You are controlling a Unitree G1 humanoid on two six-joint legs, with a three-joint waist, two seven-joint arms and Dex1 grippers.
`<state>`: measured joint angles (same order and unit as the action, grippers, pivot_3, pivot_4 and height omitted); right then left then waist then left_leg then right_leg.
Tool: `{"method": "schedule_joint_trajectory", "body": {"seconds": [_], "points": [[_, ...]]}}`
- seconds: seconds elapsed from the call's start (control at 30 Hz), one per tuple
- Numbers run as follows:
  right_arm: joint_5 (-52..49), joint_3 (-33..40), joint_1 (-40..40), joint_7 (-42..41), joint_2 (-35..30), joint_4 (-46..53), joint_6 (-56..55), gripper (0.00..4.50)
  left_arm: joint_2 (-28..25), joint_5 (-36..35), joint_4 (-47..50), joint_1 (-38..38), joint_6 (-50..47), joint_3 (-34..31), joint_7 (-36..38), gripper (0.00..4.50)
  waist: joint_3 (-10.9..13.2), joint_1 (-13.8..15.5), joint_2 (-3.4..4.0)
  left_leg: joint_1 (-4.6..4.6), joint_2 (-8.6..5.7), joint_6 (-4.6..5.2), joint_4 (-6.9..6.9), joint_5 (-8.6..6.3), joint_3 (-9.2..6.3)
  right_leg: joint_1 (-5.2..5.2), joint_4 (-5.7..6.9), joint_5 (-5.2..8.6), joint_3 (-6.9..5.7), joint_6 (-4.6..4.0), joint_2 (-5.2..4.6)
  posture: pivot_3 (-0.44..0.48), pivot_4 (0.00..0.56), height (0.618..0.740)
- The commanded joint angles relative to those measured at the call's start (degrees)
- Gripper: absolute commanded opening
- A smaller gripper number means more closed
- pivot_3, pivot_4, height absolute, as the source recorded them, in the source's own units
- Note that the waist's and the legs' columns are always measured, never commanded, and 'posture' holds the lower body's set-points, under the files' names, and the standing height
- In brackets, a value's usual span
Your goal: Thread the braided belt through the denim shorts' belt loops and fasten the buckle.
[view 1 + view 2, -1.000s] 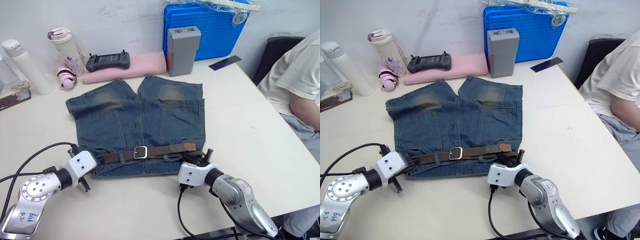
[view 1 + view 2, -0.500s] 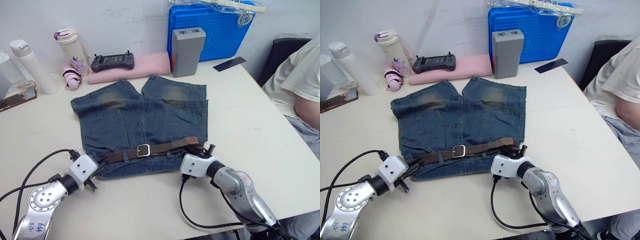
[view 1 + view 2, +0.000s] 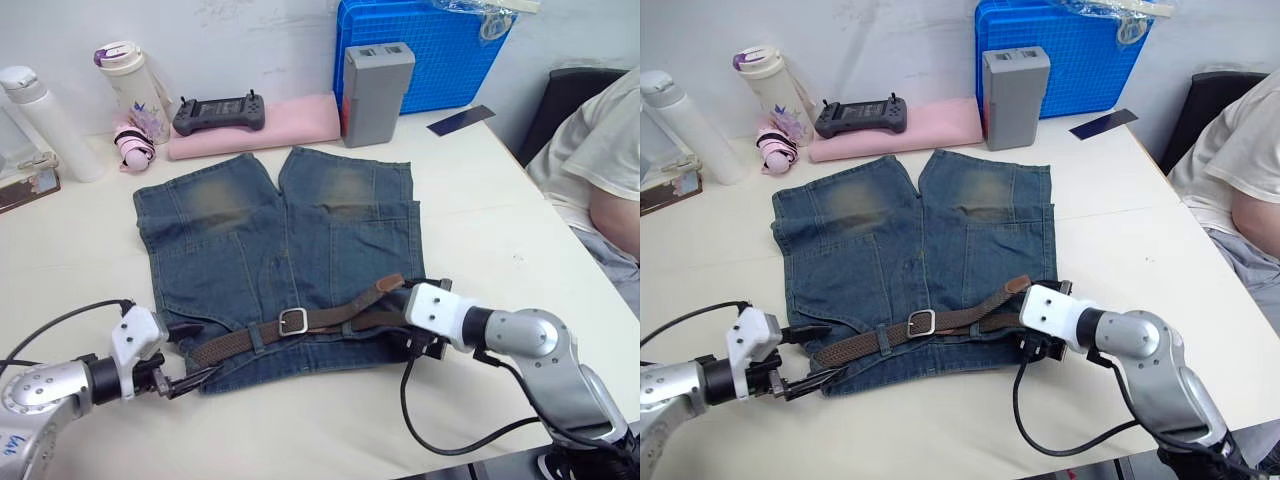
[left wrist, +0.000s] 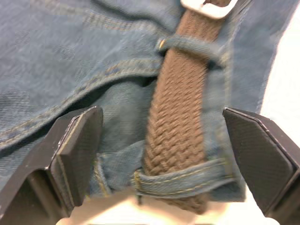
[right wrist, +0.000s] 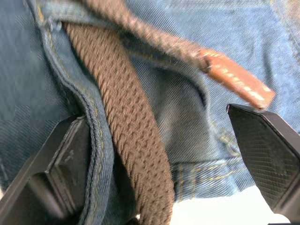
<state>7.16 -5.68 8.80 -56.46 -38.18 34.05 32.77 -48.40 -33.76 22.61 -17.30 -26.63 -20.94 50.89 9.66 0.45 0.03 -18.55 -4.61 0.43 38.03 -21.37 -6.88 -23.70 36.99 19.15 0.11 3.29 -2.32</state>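
- Faded blue denim shorts lie flat on the white table.
- Dark-brown braided belt runs through waistband loops, silver buckle fastened.
- My left end effector and right end effector are both spread wide, empty, at opposite waistband ends.

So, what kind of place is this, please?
Probably a lab or workshop: a white table against a plain wall, with a blue plastic crate, a black handheld controller, and a seated person watching.

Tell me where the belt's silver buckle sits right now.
In the left eye view the buckle lies mid-waistband on the denim shorts, between the left tool and the right tool.
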Motion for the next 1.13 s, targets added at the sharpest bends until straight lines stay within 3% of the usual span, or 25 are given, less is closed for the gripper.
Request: {"method": "schedule_joint_trajectory", "body": {"seconds": [0.03, 0.3, 0.5, 0.77, 1.13], "points": [[-7.5, 2.5, 0.9, -2.2, -0.2, 2.7, 3.1, 4.50, -0.4, -6.8, 0.9, 3.8, -4.1, -4.6, 0.6, 4.48, 0.2, 0.2, -0.05, -0.05, 0.02, -0.02, 0.00, 0.00, -0.03, -0.03, 0.00, 0.00, -0.05, 0.00, 0.00, 0.000, 0.150, 0.709], [-30.7, 19.2, 7.6, -2.0, 0.6, 5.3, 21.5, 4.50, 0.1, -18.6, 4.0, 8.0, -11.5, -13.3, -1.8, 4.48, 0.2, 0.6, -0.07, -0.74, 0.02, -0.03, 0.21, 0.01, -0.08, -0.60, 0.04, -0.04, -0.11, 0.05, 0.00, 0.000, 0.150, 0.709], [-37.5, 28.9, 10.7, 6.3, 2.6, 1.2, 25.1, 4.50, 1.1, -21.3, 5.2, 11.7, -12.7, -15.3, -6.9, 4.48, 0.2, 0.9, -0.07, -0.76, 0.02, -0.05, 0.23, 0.02, -0.06, -0.64, 0.10, -0.04, -0.10, 0.05, 0.00, 0.000, 0.150, 0.709], [-33.5, 25.5, 7.2, 13.3, 1.1, -1.9, 17.7, 4.50, 2.4, -19.4, 4.7, 14.8, -11.4, -13.1, -10.2, 4.48, 0.2, 0.8, -0.07, -0.76, 0.01, -0.07, 0.25, 0.03, 0.10, -0.74, 0.25, -0.04, 0.02, 0.05, -0.01, 0.000, 0.150, 0.709], [-35.3, 22.4, 6.1, 15.1, -0.4, -2.4, 15.8, 4.50, 4.4, -17.9, 4.0, 16.8, -10.2, -10.6, -11.5, 4.48, 0.2, 0.9, -0.08, -0.74, 0.00, -0.12, 0.47, 0.06, 0.22, -0.81, 0.52, -0.04, 0.14, 0.04, 0.01, 0.000, 0.150, 0.709]]}}
